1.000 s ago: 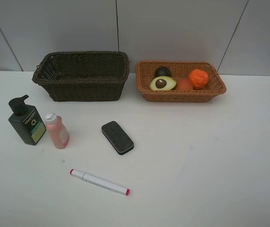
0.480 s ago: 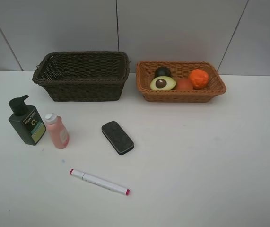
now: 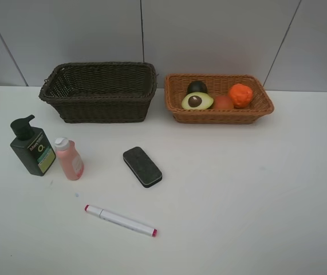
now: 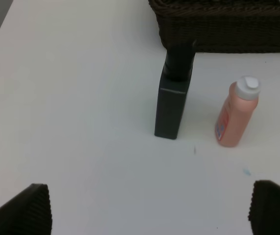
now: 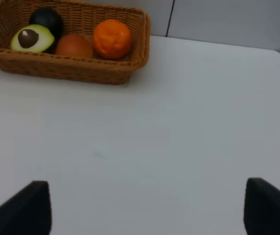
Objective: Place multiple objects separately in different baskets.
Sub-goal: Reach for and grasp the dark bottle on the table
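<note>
Fruits are sorted: the halved avocado (image 3: 197,101), dark mangosteen (image 3: 197,87), peach (image 3: 223,102) and orange (image 3: 240,95) all lie in the light tan basket (image 3: 263,106), at one o'clock on the white table (image 3: 255,189). The dark brown basket (image 3: 100,109) sits at eleven o'clock, and nothing shows inside it. Four things are not yet sorted. The green pump bottle (image 3: 32,150) and pink bottle (image 3: 69,160) stand just beside each other at nine o'clock. The black eraser (image 3: 142,167) lies near the centre and the marker (image 3: 121,220) at seven o'clock. About half the task looks done. The left gripper (image 4: 152,209) hangs spread wide and empty, facing the two bottles. The right gripper (image 5: 148,206), equally wide and empty, faces the tan basket.
</note>
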### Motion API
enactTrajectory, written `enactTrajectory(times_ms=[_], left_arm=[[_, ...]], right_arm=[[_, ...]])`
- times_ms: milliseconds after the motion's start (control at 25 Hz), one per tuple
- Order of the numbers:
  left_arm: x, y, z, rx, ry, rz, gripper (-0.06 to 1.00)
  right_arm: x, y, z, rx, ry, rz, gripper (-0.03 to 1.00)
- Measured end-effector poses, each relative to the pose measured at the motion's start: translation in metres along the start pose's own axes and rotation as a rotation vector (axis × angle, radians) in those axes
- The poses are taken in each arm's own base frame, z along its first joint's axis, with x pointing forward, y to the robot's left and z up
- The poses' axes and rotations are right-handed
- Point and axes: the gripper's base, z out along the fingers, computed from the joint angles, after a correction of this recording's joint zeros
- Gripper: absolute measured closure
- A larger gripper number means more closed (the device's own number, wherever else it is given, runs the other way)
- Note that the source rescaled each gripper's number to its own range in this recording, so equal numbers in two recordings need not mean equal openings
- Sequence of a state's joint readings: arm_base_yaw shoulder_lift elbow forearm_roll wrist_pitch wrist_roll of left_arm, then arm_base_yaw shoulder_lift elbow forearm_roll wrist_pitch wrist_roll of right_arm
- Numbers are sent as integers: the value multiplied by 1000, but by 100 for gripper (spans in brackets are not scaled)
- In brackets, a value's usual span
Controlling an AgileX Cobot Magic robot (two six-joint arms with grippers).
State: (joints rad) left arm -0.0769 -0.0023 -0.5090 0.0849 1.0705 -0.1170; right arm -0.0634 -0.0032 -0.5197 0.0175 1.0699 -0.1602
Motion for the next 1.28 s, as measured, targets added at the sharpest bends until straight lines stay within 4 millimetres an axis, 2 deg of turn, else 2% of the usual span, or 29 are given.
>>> enactTrajectory(times_ms=[400, 1280], left_arm=[[0, 0, 0, 0, 0, 0, -6], [0, 0, 0, 0, 0, 0, -6]], right_arm=[[1, -7, 0, 83, 1, 130, 3], [1, -8, 0, 86, 1, 132, 3]])
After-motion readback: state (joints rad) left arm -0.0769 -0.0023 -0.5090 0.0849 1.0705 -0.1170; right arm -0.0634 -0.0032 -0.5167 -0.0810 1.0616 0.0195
